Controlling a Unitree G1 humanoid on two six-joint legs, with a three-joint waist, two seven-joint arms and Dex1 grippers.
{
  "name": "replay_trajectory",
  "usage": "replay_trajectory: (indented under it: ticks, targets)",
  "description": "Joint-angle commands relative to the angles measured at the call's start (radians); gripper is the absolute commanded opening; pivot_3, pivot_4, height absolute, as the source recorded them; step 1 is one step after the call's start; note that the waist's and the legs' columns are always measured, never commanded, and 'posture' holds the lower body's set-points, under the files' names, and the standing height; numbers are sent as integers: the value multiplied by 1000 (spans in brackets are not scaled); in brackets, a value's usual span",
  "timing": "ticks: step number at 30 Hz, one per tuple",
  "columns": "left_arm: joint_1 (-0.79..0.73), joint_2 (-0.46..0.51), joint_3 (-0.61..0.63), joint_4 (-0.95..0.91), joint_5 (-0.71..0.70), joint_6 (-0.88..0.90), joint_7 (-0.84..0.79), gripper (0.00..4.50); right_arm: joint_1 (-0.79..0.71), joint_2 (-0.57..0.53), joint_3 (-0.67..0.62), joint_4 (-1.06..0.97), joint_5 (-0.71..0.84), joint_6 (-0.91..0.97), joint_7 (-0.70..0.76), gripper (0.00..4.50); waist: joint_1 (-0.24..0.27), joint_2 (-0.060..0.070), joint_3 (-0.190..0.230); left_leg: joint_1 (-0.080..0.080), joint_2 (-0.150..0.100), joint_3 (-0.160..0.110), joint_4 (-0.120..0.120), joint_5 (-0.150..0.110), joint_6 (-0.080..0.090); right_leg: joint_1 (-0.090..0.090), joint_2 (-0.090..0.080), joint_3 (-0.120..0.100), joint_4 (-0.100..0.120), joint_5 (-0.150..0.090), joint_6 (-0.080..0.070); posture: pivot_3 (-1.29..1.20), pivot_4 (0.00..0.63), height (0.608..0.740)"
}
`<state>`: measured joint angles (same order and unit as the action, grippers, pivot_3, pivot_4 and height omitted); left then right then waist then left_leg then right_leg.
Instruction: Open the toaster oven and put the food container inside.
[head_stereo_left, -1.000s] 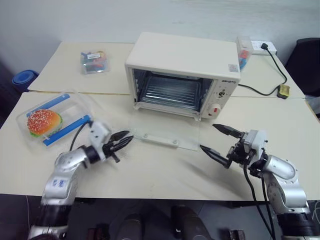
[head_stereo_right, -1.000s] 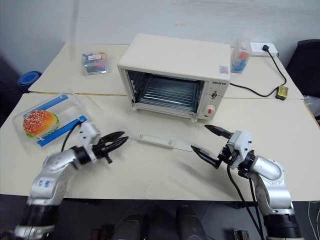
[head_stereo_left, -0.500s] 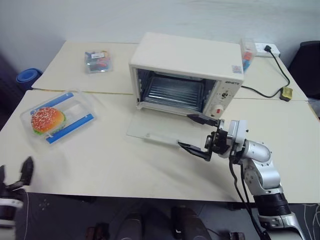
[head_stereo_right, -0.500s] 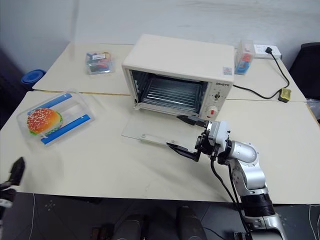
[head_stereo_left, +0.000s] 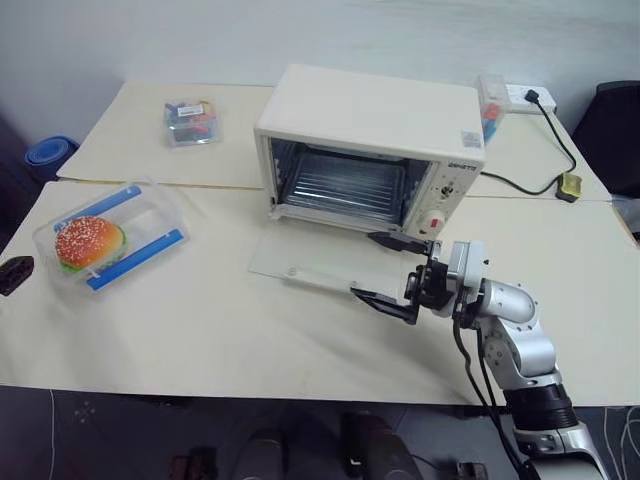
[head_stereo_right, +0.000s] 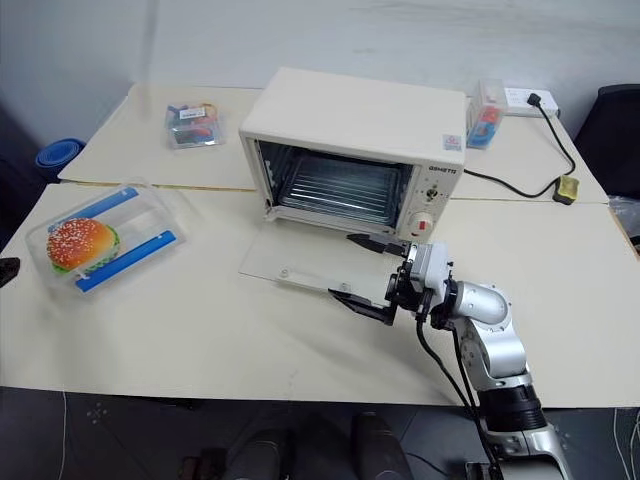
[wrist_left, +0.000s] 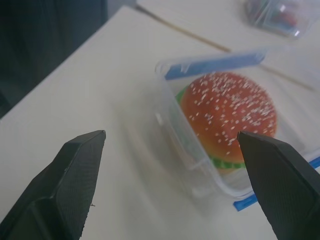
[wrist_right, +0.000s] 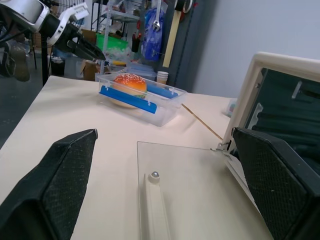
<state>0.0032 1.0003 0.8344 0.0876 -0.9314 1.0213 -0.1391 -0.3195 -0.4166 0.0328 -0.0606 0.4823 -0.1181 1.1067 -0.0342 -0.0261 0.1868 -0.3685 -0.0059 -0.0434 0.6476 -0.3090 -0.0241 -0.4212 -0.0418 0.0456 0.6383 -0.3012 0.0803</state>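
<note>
- Cream table (head_stereo_left: 200, 330) fills the scene; the toaster oven (head_stereo_left: 368, 150) sits at 12 o'clock with its glass door (head_stereo_left: 330, 265) already dropped flat.
- Food container (head_stereo_left: 108, 236), burger inside, rests at 9 o'clock, untouched.
- Left gripper (wrist_left: 170, 180) has swung from the door out beside the container, fingers now spread wide, empty.
- Right gripper (head_stereo_left: 392, 270) has moved in over the door, fingers released.
- Opening looks done; grasping the container comes next.
</note>
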Motion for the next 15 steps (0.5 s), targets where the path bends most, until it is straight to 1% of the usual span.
replay_trajectory:
  ticks: [1,7,10,14,15]
  targets:
    - [-49,60,-72,42,40,56,-79,4482,6,5,-6,-42,-5,-2,-26,4500,2,0,0,-2,0,0,0,0,0,-2,0,0,1,0,0,0,150,740]
    - [-166,113,-191,165,165,63,-119,4482,19,16,-1,-60,-14,-2,-53,4500,4,0,0,-2,0,0,0,1,-2,-4,0,0,5,-1,-1,0,150,740]
    - [-206,123,-217,204,208,73,-143,3908,20,17,-3,-61,-17,-4,-60,4500,3,0,0,-2,0,1,0,1,-2,-5,0,1,6,-1,-1,0,150,740]
    - [-246,142,-263,238,251,97,-188,2758,17,14,-9,-53,-17,-10,-63,4500,3,0,0,-2,0,1,0,1,-2,-5,0,1,6,-1,-1,0,150,740]
    - [-244,161,-302,249,282,76,-217,2434,13,14,-12,-47,-20,-15,-63,4500,3,0,0,-2,0,1,0,1,-2,-5,0,1,6,-1,-1,0,150,740]
